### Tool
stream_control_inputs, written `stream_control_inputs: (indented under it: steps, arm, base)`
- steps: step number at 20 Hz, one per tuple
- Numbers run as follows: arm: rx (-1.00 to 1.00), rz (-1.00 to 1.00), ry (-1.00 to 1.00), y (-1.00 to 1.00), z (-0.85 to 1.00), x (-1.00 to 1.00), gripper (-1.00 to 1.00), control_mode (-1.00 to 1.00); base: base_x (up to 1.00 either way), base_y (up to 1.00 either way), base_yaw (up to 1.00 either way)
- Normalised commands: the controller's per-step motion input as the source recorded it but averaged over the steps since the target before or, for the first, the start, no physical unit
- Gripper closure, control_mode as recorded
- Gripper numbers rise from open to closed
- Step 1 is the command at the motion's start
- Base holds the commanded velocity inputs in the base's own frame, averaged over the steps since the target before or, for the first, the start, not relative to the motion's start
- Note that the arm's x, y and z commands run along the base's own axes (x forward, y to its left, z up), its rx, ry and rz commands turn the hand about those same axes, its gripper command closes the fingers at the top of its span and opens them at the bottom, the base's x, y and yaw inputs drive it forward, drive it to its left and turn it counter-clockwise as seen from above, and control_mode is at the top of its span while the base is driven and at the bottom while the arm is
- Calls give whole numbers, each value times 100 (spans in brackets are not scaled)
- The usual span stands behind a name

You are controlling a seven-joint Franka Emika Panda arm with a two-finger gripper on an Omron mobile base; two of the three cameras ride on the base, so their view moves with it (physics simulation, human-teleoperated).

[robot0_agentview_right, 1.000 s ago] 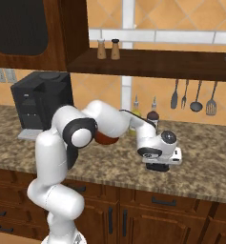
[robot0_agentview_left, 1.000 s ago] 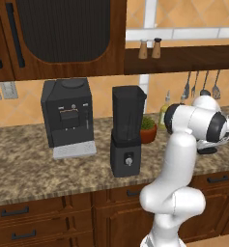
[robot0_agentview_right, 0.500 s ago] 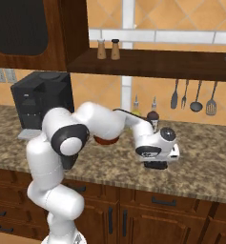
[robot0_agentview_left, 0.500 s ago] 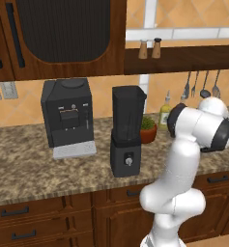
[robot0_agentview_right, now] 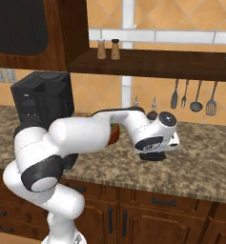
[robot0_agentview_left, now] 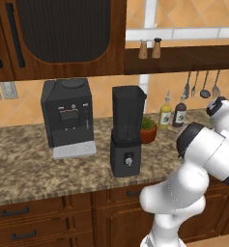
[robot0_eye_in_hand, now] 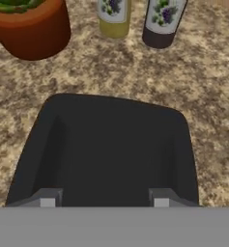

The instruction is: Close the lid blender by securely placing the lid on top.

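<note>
The blender (robot0_agentview_left: 128,130) stands on the counter with its dark smoky jar uncovered on top, right of the coffee machine. The lid (robot0_eye_in_hand: 111,149), a flat black squarish cap, is held above the granite counter far to the blender's right, in front of the bottles. My gripper (robot0_eye_in_hand: 104,201) holds it, its fingertips (robot0_eye_in_hand: 47,200) set wide apart at the lid's near edge. In the right base view the hand (robot0_agentview_right: 155,142) sits low over the counter with a dark shape under it.
A potted plant (robot0_eye_in_hand: 31,29) and two bottles (robot0_eye_in_hand: 115,17) (robot0_eye_in_hand: 162,21) stand just beyond the lid. The black coffee machine (robot0_agentview_left: 67,118) is left of the blender. Utensils (robot0_agentview_left: 200,87) hang on the wall, under a shelf with shakers (robot0_agentview_left: 150,48).
The arm's elbow has swung outward and lower while the hand stays almost in place, low over the counter by the bottles.
</note>
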Motion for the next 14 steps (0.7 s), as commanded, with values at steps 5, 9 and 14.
stream_control_inputs:
  steps: [5,9,14]
  arm:
    - [-2,3,-16,43,92,-50,100,-100]
    - [0,0,-20,53,95,-48,100,-100]
    - [0,0,-13,57,100,-37,100,-100]
  base:
    - [0,0,0]
    - [0,0,0]
    - [0,0,0]
